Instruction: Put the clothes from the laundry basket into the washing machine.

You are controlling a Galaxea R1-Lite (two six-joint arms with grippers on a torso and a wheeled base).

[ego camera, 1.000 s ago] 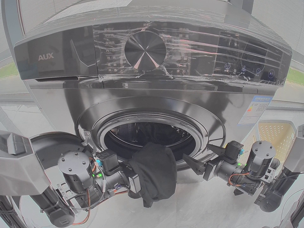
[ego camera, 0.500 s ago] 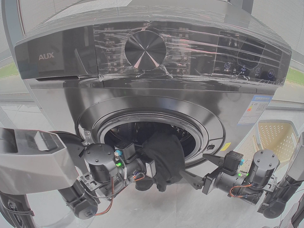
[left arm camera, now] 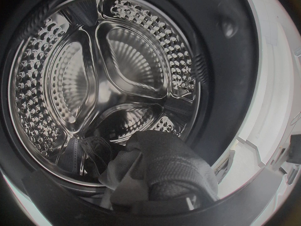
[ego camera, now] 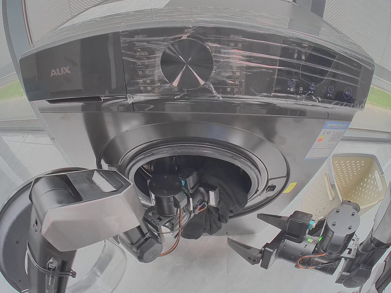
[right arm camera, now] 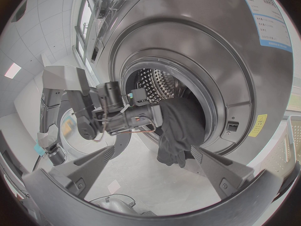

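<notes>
Nearest, the right gripper [ego camera: 246, 229] hangs low before the washing machine [ego camera: 195, 119], below the lower right of its door rim [ego camera: 266, 171]; its jaws are spread wide and hold nothing, likely parked there so the mouth is left free. Beyond it the left gripper [ego camera: 222, 198] sits at the rim's lower edge with the black garment [ego camera: 232, 186] draped over it; the pincer is clamped on the garment. The garment straddles the rim, part inside, its tail hanging outside; it probably needs carrying deeper before release. Farther in, the steel drum [left arm camera: 103, 79] gapes; the cream laundry basket [ego camera: 358, 176] stands beside the machine's right corner.
</notes>
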